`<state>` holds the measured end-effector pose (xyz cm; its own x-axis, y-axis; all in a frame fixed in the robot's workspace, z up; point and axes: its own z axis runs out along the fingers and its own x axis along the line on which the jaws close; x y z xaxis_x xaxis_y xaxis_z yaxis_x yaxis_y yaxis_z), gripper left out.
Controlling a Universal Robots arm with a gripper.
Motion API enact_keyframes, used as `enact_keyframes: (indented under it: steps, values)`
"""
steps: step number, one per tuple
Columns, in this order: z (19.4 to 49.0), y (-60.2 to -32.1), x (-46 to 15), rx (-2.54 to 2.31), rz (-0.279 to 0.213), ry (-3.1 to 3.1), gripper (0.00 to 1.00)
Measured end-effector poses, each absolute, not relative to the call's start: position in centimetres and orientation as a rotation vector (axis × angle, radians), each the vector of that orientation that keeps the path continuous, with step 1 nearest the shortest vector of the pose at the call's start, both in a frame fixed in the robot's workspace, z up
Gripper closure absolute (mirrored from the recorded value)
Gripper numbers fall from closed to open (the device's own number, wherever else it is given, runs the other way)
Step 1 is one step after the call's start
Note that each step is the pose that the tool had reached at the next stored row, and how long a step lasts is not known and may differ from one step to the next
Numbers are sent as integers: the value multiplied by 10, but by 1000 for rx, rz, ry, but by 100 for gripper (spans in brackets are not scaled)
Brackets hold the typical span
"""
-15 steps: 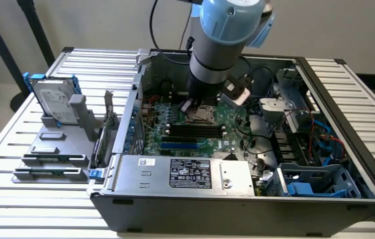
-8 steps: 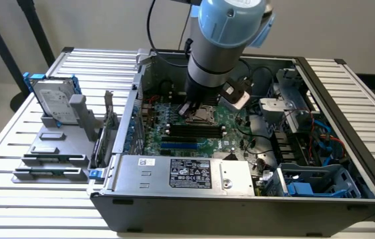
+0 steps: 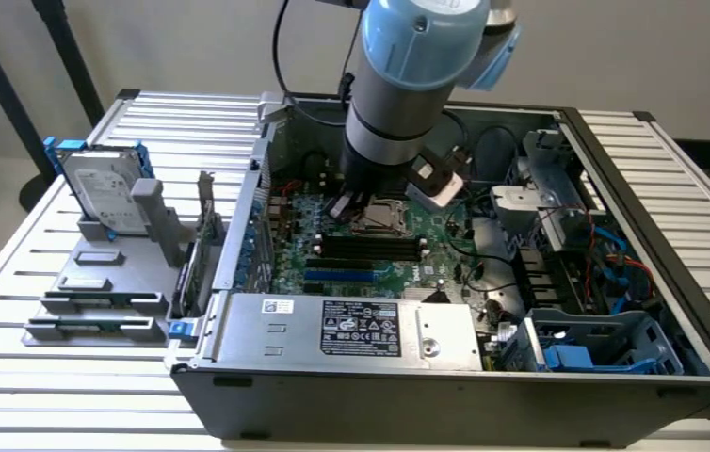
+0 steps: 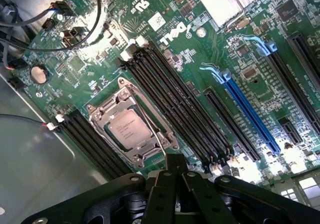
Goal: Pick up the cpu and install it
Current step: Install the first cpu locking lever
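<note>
The cpu (image 4: pixel 129 129), a small square chip with a silvery top, lies flat inside the open metal socket frame (image 4: pixel 132 121) on the green motherboard (image 4: pixel 200 49). My gripper (image 4: pixel 176 160) hovers just above the board beside the socket, its black fingers pressed together with nothing between them. In the exterior view the arm reaches down into the open computer case (image 3: pixel 456 377), with the gripper (image 3: pixel 358 202) at the socket (image 3: pixel 384 217) near the middle of the board.
Black memory slots (image 4: pixel 175 99) run on both sides of the socket, with a blue slot (image 4: pixel 247 109) further off. Cables (image 4: pixel 75 34) cross one board corner. A hard drive in a blue bracket (image 3: pixel 102 193) and grey blocks (image 3: pixel 91 303) stand outside the case at the exterior view's left.
</note>
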<state>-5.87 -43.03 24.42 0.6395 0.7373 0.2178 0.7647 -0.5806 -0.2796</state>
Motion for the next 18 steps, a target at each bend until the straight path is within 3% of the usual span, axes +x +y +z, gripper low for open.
enact_keyframes:
  steps: [18]
  values:
    - [239,-424,-61,-2515,-110,-1197,89]
